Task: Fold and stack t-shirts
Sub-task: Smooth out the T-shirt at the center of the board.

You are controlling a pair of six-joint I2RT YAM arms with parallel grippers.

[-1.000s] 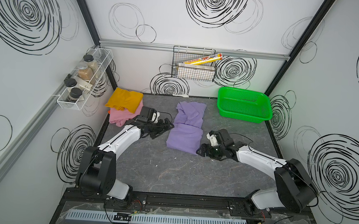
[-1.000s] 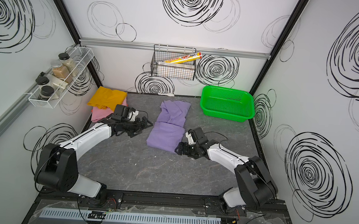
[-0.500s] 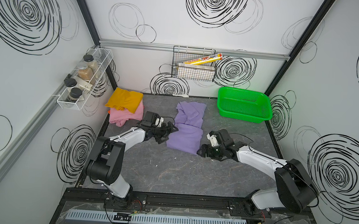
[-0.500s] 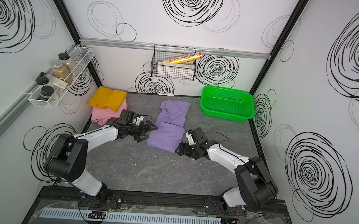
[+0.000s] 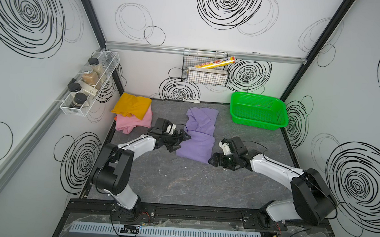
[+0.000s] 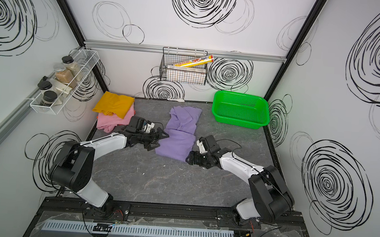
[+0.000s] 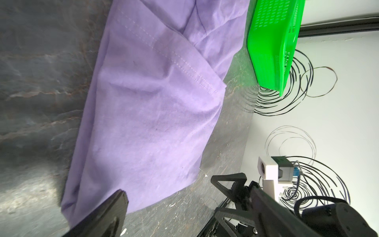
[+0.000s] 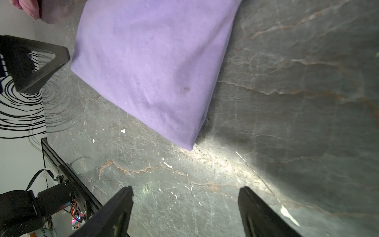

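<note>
We judged the step in hand to be the next fold of the lavender-purple cotton t-shirt (image 5: pixel 198 139); it lay as a long strip mid-way across the dark marbled tabletop (image 5: pixel 180 182), its near half flat, its far half creased. The left claw (image 5: pixel 179 142) stood spread wide at the shirt's left edge, gripping nothing; the right claw (image 8: pixel 185 190) was likewise spread, just short of the near right corner, empty.

To do it well, we reckoned each claw should come down over its own near corner and pinch every layer there, not the top one alone; both should then rise evenly and carry the near edge onto the far one, so the sides stayed aligned; the creased far half probably wanted smoothing first.

We counted three shirts: the lavender one, plus a mustard-yellow folded t-shirt (image 5: pixel 132 106) lying on a pink t-shirt (image 5: pixel 136 122) in the far left corner; one green perforated plastic basket (image 5: pixel 256 124), well apart at the far right; two claws.
</note>
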